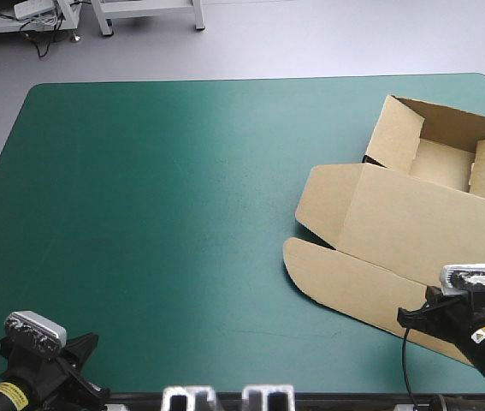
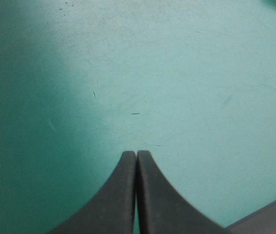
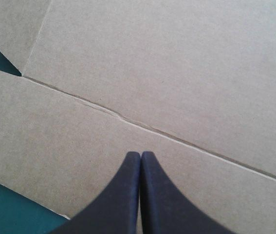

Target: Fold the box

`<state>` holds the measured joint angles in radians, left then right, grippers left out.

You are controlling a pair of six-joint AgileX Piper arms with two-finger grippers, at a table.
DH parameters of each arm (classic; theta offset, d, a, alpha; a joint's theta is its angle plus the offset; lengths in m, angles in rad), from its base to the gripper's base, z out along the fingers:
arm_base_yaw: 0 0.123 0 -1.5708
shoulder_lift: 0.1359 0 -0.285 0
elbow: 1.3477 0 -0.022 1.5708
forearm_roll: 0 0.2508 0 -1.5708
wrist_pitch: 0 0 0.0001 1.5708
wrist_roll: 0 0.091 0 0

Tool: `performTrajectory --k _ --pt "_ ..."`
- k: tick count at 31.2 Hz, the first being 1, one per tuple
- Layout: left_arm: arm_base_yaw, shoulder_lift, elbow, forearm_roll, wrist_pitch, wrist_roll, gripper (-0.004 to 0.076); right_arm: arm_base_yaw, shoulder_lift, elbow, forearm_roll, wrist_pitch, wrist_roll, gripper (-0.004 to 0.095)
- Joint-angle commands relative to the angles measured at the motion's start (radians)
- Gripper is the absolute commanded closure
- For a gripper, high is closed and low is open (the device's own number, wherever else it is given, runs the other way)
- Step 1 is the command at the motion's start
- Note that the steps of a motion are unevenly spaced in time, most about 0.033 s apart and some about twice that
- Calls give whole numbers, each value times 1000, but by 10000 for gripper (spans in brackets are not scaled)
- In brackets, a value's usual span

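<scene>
brown box (image 1: pixel 396 223) at right edge of teal-green cover (image 1: pixel 156 223), lid flat, open room leftward, left gripper (image 2: pixel 137 155), right gripper (image 3: pixel 141 156) both closed

Bright light is washing the teal-green cover (image 2: pixel 186 73) ahead of the left gripper (image 2: pixel 137 152), shade darkening it alongside.

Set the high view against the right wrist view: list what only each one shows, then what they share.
Only the high view: the box with walls raised at its far end, near the table's far right corner, and the left gripper at the near left.
Only the right wrist view: the right gripper shut, its fingers meeting in a pointed arch over the front flap, just short of a crease.
Both: the box's flat brown lid and the teal-green cover.
</scene>
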<state>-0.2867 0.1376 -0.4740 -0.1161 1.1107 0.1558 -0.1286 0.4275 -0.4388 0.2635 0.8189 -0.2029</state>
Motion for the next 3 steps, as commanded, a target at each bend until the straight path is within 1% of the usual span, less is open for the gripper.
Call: performTrajectory --k 1,3 --pt "-8 17 -22 -16 -67 -8 733 0 9 -28 15 -59 -2 921" --pt "-8 17 -22 -16 -67 -8 733 0 9 -28 15 -59 -2 921"
